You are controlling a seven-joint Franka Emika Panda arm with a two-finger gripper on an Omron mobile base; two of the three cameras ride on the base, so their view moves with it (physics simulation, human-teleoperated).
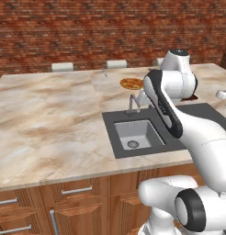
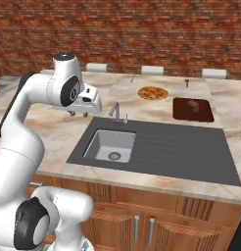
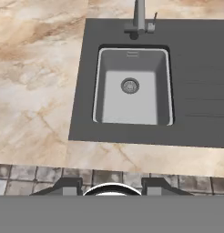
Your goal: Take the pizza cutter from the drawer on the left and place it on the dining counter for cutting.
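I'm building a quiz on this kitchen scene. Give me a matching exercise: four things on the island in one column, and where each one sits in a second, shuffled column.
Things:
1. pizza
2. faucet
3. cutting board
4. drain

Places:
A. in the floor of the sink basin
B. on the dining counter, behind the sink panel, left of the dark red-brown board in the right base view
C. at the back edge of the sink basin
D. on the counter, right of the pizza in the right base view, with a small brown item on it

Pairs: 1-B, 2-C, 3-D, 4-A
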